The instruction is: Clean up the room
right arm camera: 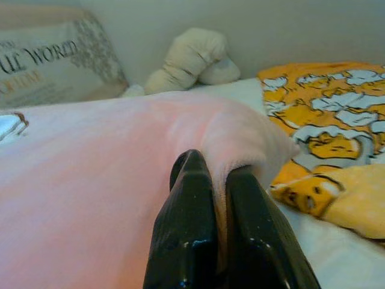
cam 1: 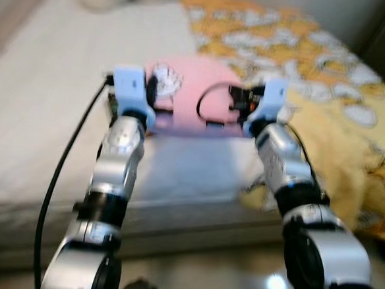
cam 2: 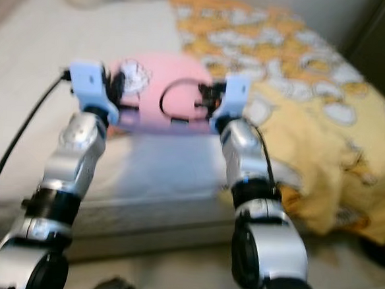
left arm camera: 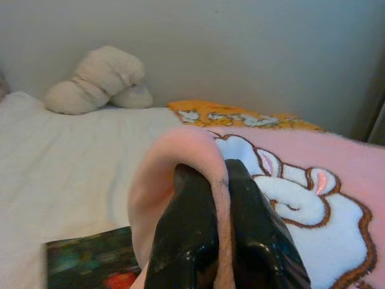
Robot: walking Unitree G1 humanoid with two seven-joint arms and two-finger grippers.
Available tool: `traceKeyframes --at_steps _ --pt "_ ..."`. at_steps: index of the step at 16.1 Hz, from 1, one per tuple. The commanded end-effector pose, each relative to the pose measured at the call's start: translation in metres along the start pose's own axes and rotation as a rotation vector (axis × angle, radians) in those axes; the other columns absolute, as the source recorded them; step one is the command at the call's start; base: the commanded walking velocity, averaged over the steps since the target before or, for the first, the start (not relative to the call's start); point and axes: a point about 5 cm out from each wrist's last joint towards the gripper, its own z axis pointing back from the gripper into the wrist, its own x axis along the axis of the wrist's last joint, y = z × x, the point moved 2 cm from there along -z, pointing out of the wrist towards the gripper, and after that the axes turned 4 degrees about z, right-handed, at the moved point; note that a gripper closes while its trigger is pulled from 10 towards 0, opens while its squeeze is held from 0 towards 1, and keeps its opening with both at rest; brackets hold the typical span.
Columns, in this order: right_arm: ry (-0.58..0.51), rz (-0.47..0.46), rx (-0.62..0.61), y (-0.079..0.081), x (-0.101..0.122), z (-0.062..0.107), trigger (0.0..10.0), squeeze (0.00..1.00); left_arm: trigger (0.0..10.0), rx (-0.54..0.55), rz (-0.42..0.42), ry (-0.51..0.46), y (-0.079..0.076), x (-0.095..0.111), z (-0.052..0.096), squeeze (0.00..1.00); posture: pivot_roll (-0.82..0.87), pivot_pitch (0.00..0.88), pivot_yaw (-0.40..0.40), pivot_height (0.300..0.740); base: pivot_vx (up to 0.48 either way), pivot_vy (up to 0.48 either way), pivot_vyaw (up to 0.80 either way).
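Both grippers pinching the pink pillow over the bed

Nearest us, two silver arms reach forward side by side over the near edge of the bed (cam 1: 43,107), wrists level. The left gripper (left arm camera: 207,180) has its fingers squeezed together on a fold of the pink pillow (cam 1: 199,92), and the right gripper (right arm camera: 210,174) is clamped on the pillow's opposite corner. Under the pillow's left side peeks a dark printed book (left arm camera: 90,265). Beyond the pillow lies the yellow duvet (cam 1: 329,81), and furthest back a cream cushion (left arm camera: 99,78) against the wall.
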Motion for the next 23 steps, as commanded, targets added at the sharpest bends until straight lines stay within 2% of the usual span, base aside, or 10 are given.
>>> traceKeyframes --at_steps 1,7,8,9,10,11,13,17,21,23 --pt "-0.036 0.022 -0.031 -0.012 0.007 0.004 0.0 0.0 0.0 -0.026 0.006 -0.034 -0.012 0.007 -0.003 0.0 0.13 0.0 -0.044 0.74 0.0 0.48 0.0" --pt "-0.04 0.031 -0.023 -0.013 0.008 0.004 0.0 0.0 0.0 -0.007 -0.003 -0.054 -0.013 0.011 -0.005 0.0 0.13 0.0 -0.044 0.74 0.0 0.48 0.0" --pt "-0.048 0.058 -0.069 -0.017 0.01 0.004 4.1 0.0 0.0 -0.012 -0.005 -0.056 -0.014 0.011 -0.005 0.0 0.12 0.0 -0.043 0.74 0.0 0.48 0.0" --pt "-0.04 0.062 -0.076 -0.018 0.01 0.004 4.1 0.0 0.0 -0.013 -0.013 -0.057 -0.014 0.011 -0.005 0.0 0.12 0.0 -0.043 0.74 0.0 0.48 0.0" --pt "-0.03 0.067 -0.077 -0.017 0.009 0.004 10.0 0.0 8.8 -0.001 -0.033 -0.05 -0.016 0.011 -0.006 0.0 0.12 0.0 -0.043 0.74 0.0 0.0 0.0" --pt "-0.005 0.095 -0.06 -0.015 0.005 0.004 10.0 0.0 10.0 0.016 -0.053 -0.045 -0.015 0.01 -0.006 0.0 0.12 0.0 -0.041 0.74 0.0 0.0 0.0" --pt "-0.018 0.093 -0.064 -0.013 0.003 0.005 10.0 0.0 10.0 0.034 -0.043 -0.036 -0.012 0.008 -0.007 0.0 0.12 0.0 -0.04 0.74 0.0 0.0 0.27" --pt "-0.021 0.098 -0.074 -0.016 0.005 0.005 10.0 0.0 10.0 0.065 -0.111 -0.035 -0.01 0.007 -0.009 0.0 0.12 0.0 -0.039 0.74 0.0 0.0 0.45" --pt "-0.028 0.108 -0.06 -0.015 0.005 0.005 10.0 0.0 10.0 0.057 -0.141 -0.028 -0.015 0.0 -0.005 0.0 0.12 0.0 -0.037 0.74 0.0 0.0 0.41" --pt "-0.021 0.101 -0.054 -0.014 0.0 0.008 10.0 0.01 10.0 0.039 -0.204 -0.036 -0.021 -0.002 -0.002 0.0 0.11 0.0 -0.028 0.74 0.0 0.0 0.0"
